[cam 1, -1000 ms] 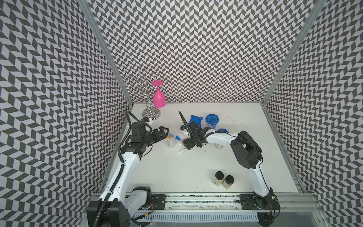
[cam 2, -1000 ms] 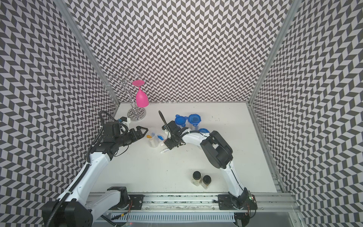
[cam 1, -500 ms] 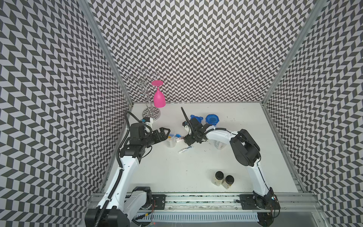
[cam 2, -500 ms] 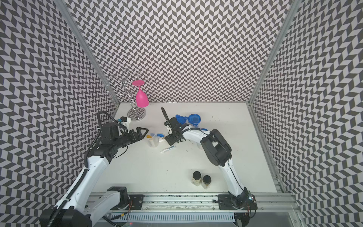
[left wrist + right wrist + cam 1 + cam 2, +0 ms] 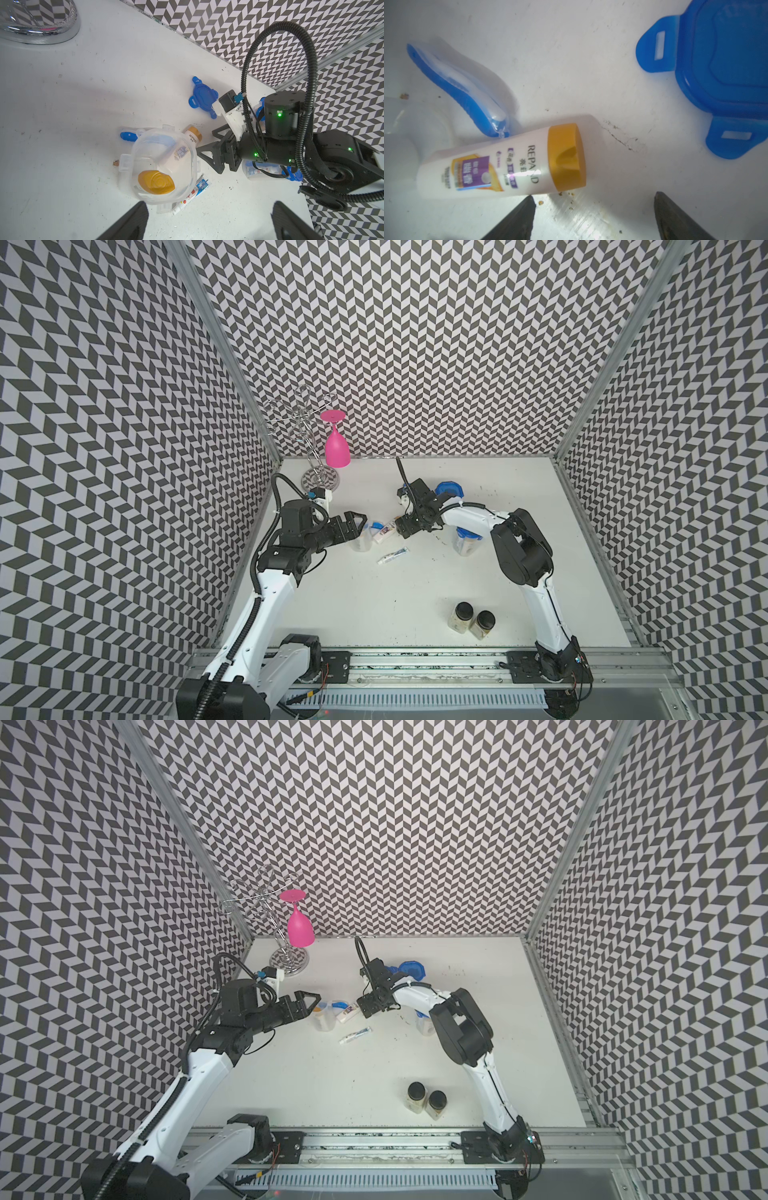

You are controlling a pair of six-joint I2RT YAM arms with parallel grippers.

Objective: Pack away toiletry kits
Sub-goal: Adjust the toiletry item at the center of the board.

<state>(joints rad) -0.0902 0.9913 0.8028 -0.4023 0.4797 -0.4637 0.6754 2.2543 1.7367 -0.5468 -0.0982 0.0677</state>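
The left gripper [image 5: 209,209], spread and empty, is held beside the open tub [image 5: 133,166], where one gold-capped bottle [image 5: 156,185] is already stowed. A toothbrush [image 5: 463,91], a second bottle [image 5: 500,164] and a toothpaste tube [image 5: 392,556] are left on the table [image 5: 374,605] beside it. The right gripper [image 5: 593,196], spread and empty, is poised at that bottle's cap; two other tubs [image 5: 467,541] appear lidded.

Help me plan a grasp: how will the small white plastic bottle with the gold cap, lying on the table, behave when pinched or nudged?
Lying sideways with curved walls, the gold-capped white plastic bottle may roll if nudged. Its glossy surface could slip in the open right gripper. Small, so probably light.
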